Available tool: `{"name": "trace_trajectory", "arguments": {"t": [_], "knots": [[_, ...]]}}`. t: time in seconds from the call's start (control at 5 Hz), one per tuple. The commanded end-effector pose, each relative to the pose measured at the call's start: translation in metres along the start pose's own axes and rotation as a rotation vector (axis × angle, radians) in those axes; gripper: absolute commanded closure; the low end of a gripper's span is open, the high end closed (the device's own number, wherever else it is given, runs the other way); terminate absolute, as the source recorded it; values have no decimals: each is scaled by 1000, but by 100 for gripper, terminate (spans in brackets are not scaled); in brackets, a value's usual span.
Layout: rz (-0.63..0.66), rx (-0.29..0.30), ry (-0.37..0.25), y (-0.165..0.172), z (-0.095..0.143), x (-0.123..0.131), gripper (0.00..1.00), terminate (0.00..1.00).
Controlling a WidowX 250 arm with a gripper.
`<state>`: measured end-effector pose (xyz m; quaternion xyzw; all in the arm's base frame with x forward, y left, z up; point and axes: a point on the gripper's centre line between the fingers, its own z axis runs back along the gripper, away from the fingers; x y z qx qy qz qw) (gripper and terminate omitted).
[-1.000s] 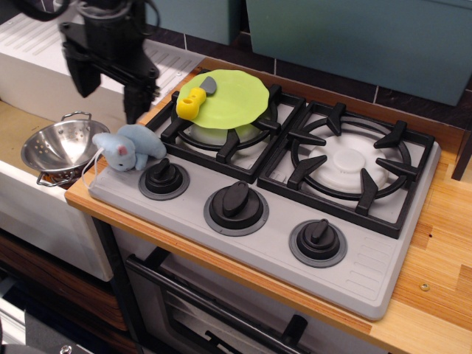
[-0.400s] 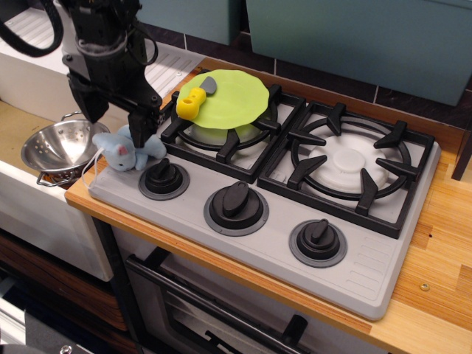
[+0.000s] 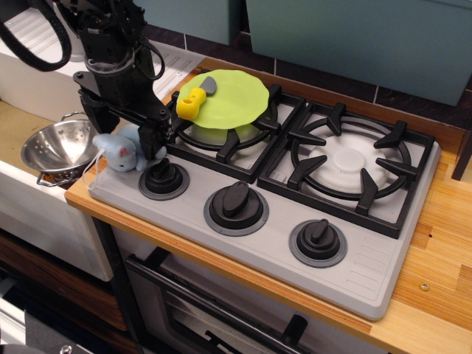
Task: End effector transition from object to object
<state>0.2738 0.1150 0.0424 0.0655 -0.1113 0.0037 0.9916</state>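
My black gripper [image 3: 124, 134] hangs from the cabled arm at the front left corner of the stove. Its two thin fingers stand wide apart, one on each side of a small blue plush toy [image 3: 116, 153] lying on the grey stove top [image 3: 369, 274]. The right finger [image 3: 152, 140] is down beside the toy, near the left burner grate. The left finger sits behind the toy's far side. The gripper is open and holds nothing.
A green round cloth [image 3: 228, 96] with a yellow toy [image 3: 189, 104] on it lies on the left burner. Three black knobs [image 3: 236, 205] line the front. A metal colander [image 3: 53, 150] sits left of the stove. The right burner [image 3: 346, 164] is bare.
The gripper has come down from above to straddle the blue plush toy. The toy has not moved.
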Motion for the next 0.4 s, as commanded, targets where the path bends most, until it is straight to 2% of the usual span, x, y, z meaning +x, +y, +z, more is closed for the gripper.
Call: {"name": "trace_trajectory", "arguments": {"t": [0.0, 0.2], "knots": [[27, -3, 0, 3, 2, -3, 0, 0], [41, 3, 19, 2, 7, -7, 0, 100]]}}
